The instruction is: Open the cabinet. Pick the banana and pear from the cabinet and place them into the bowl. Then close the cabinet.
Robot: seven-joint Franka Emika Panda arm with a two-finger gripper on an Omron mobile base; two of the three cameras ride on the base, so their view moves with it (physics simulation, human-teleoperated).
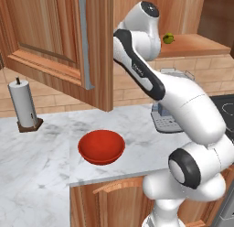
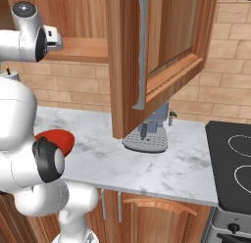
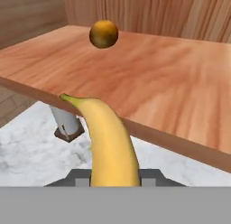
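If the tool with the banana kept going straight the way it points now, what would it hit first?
Probably the front edge of the reddish-brown wooden cabinet shelf: the held yellow banana already overlaps it. The small round pear sits farther back; depth is uncertain.

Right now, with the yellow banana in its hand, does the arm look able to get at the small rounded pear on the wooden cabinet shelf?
Probably not yet. The hand is shut on the yellow banana, so its fingers are occupied. The pear sits on the bare wooden shelf with nothing in front of it.
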